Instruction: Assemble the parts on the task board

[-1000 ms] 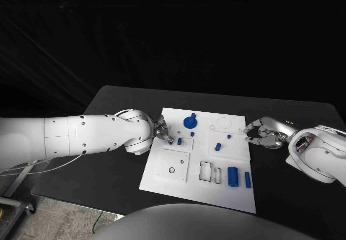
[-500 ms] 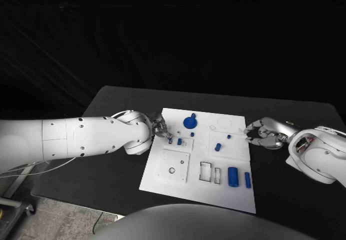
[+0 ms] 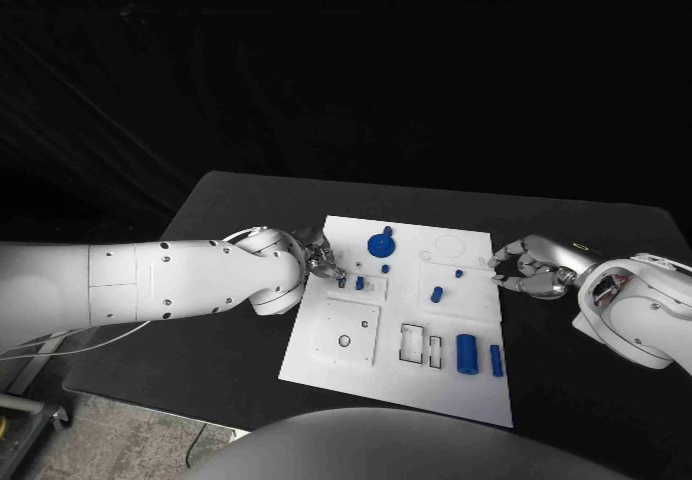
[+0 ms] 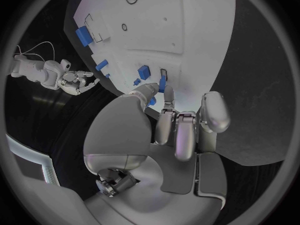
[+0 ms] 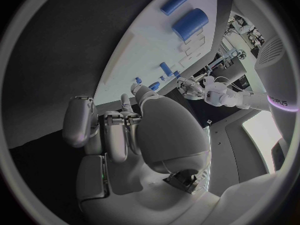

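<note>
We see the left hand pinching a small blue part on the task board; the right hand rests loosely curled, holding nothing, just beside the board

Head camera looks steeply down at task board; wrist cameras close behind each hand, sharing board

— What colours are on the table?

— The table itself is black. The task board on it is white, marked with thin dark outlines of rectangles and circles.

— And the parts?

— The parts are blue, all one plain shade, no pattern.

— The robot?

— Both arms are white. The left hand is silver with darker grey between its segments, and the right hand is the same silver.
</note>
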You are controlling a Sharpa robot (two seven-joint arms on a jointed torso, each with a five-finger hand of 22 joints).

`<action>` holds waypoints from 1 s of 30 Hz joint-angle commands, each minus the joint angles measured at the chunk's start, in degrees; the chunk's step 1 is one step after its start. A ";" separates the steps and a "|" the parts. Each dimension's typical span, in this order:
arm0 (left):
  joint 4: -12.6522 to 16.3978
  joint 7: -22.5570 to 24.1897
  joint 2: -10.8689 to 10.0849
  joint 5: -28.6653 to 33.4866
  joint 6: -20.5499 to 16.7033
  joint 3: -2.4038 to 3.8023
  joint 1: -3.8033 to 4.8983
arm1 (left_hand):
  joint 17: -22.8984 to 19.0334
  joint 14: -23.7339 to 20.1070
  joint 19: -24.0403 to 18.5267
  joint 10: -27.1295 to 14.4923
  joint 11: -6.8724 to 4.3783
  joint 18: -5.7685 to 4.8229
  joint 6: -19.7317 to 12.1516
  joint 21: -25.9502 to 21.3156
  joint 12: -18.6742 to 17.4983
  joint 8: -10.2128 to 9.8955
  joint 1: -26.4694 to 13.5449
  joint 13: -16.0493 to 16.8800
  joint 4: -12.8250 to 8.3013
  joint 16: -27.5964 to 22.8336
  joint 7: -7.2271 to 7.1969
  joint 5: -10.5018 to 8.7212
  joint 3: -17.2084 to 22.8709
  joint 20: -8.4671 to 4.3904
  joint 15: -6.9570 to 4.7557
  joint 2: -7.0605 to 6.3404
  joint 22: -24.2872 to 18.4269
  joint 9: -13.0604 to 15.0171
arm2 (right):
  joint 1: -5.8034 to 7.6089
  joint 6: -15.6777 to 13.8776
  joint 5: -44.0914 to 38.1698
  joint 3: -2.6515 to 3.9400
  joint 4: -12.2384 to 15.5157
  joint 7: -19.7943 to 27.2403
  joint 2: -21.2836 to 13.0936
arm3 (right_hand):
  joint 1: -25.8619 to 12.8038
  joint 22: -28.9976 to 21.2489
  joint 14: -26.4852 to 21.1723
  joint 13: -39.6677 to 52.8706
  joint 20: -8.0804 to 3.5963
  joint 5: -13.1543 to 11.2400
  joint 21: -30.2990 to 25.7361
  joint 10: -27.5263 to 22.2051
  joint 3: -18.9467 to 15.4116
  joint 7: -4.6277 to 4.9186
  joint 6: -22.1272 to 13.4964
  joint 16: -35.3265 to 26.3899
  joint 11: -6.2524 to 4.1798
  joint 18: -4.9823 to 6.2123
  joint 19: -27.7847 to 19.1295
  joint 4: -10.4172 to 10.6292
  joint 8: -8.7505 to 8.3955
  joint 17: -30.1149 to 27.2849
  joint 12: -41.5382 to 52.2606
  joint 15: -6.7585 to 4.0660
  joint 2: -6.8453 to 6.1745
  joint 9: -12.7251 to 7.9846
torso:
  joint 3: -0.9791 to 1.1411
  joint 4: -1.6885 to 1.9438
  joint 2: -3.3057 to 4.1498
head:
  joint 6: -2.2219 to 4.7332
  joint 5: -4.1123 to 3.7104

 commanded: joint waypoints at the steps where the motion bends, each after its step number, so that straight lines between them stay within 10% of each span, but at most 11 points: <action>1: 0.14 0.50 0.14 -0.36 -0.83 0.03 -0.18 | 12.19 3.77 0.44 0.35 0.02 -0.97 0.59 0.38 0.01 0.19 0.27 5.72 0.28 0.06 -0.44 0.39 0.13 0.09 -0.23 -0.08 8.70 0.10 | -0.05 -0.17 -0.17 0.00 0.03 0.33 -0.05 | 0.05 8.80 5.37 14.92 0.07 0.27 -0.24 6.07 0.49 -0.02 0.46 -0.19 0.49 0.32 -0.40 -0.01 -0.06 14.28 -0.31 0.47 -0.36 -0.11 | 0.00 0.00 0.00 | -0.01 0.05; 30: 0.28 0.46 -0.18 -0.02 0.11 0.03 -0.56 | 12.11 3.72 0.41 0.24 -0.01 -0.95 0.76 0.29 -0.10 0.22 0.22 5.56 0.43 0.03 -0.48 0.36 0.15 0.08 -0.24 -0.08 8.67 0.09 | -0.10 -0.31 0.08 0.00 0.05 0.40 -0.10 | 0.05 8.80 5.37 14.92 0.07 0.28 -0.23 6.07 0.52 -0.01 0.40 -0.19 0.50 0.31 -0.39 -0.05 -0.10 14.28 -0.31 0.47 -0.42 -0.14 | -0.02 -0.01 -0.01 | -0.01 0.00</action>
